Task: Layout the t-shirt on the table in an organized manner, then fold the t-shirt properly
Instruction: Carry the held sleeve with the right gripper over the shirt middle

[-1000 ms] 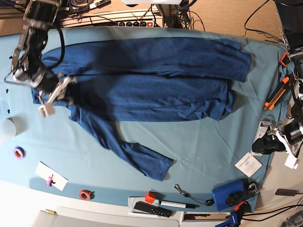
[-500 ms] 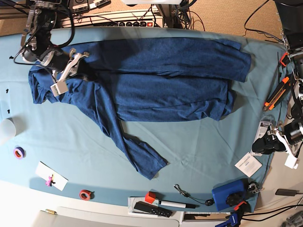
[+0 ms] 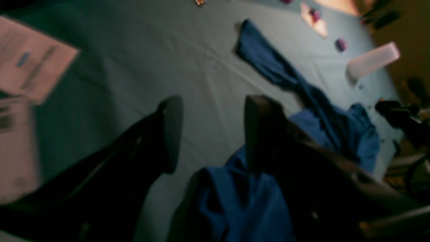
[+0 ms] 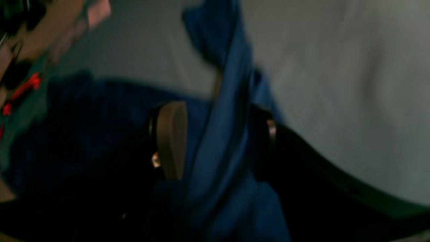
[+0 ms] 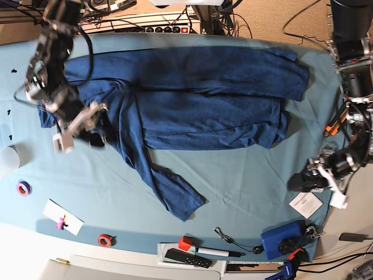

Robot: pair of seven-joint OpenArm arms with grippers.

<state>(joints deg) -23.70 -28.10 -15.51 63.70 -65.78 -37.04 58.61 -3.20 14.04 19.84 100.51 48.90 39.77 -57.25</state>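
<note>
base view: heathered dark navy-blue fabric t-shirt (image 5: 198, 99) sprawls unevenly across the light teal cloth-covered table (image 5: 245, 175). layout step is unfinished. right gripper (image 5: 81, 125) spread, empty, above the fabric; left gripper (image 5: 320, 178) spread, empty. next: straighten the sleeve.

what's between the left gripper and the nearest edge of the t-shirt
Only bare teal table cloth: in the base view nothing lies between the left gripper and the t-shirt. The white card sits off to the side.
</note>
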